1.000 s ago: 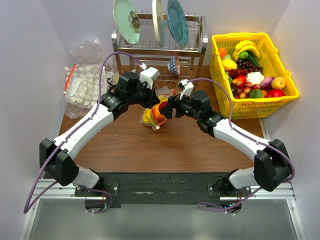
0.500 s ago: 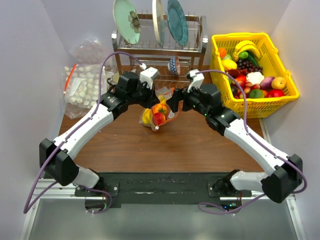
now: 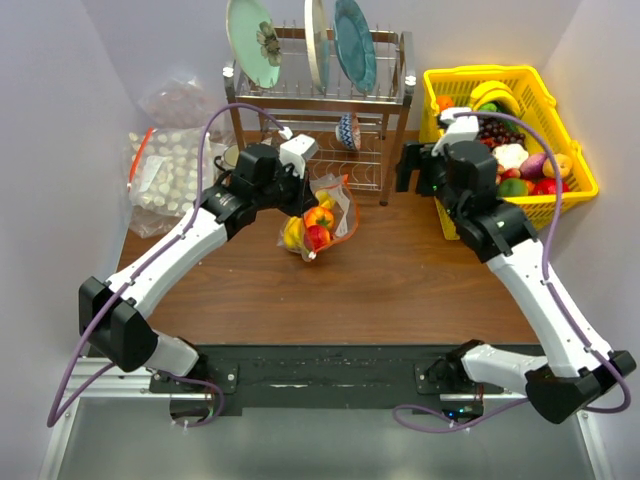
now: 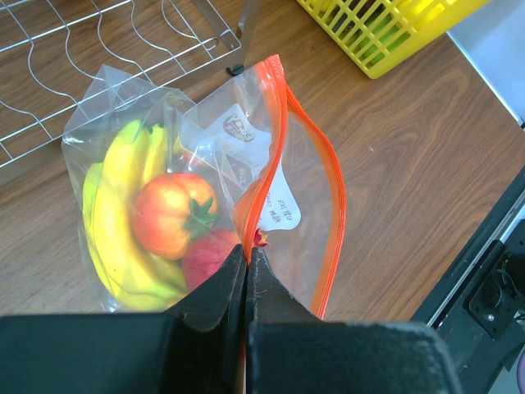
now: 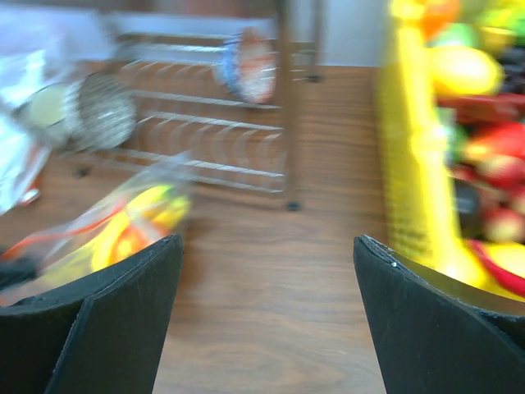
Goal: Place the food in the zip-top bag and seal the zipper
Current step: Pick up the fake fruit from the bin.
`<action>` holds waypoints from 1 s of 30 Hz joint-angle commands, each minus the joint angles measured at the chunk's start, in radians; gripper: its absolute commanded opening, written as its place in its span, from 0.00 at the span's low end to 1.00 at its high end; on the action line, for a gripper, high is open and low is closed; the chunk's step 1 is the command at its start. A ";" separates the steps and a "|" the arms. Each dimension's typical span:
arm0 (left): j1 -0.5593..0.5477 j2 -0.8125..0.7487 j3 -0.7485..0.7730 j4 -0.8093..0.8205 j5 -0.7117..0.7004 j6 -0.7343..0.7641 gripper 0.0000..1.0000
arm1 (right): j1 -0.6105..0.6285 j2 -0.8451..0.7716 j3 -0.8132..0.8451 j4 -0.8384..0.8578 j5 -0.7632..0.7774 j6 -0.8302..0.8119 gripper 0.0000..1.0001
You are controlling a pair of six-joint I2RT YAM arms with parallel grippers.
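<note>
The left end effector is shut completely. Between its tips it pinches the zipper at one end of the mouth of the bag. The bag is at the middle of the worktop, just in front of the rack, and its lower part seems to rest on the wood while the mouth is held up. Food is inside it: a banana, a round orange-red fruit and a red piece under it. The mouth is not sealed, because the two orange strips stand apart in a long loop.

The right end effector is wide open and holds nothing. It hangs in the air beside the yellow basket, well apart from the bag.

I judge that the filling step is in hand, or is just finishing. The free arm is near the basket, so it may go for one more fruit, but this I cannot tell for sure. If so, the next move needs a clean grip on one fruit and a drop through the loop, without pushing the strips closed. If the filling is finished, the right end effector must come to the zipper near the left one, close on both strips together and slide along them to the far end. The left one must keep the bag from sliding.
</note>
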 commanded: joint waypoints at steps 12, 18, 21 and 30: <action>-0.004 -0.068 -0.044 0.073 0.002 0.028 0.00 | -0.396 0.193 0.045 0.197 -0.068 0.256 0.88; -0.004 -0.067 -0.063 0.092 -0.001 0.025 0.00 | -0.481 0.342 0.084 0.301 -0.148 0.412 0.84; -0.004 -0.056 -0.069 0.099 0.005 0.024 0.00 | -0.499 0.394 0.045 0.424 -0.122 0.500 0.83; -0.002 -0.058 -0.097 0.115 -0.009 0.027 0.00 | -0.545 0.622 0.203 0.564 -0.174 0.556 0.78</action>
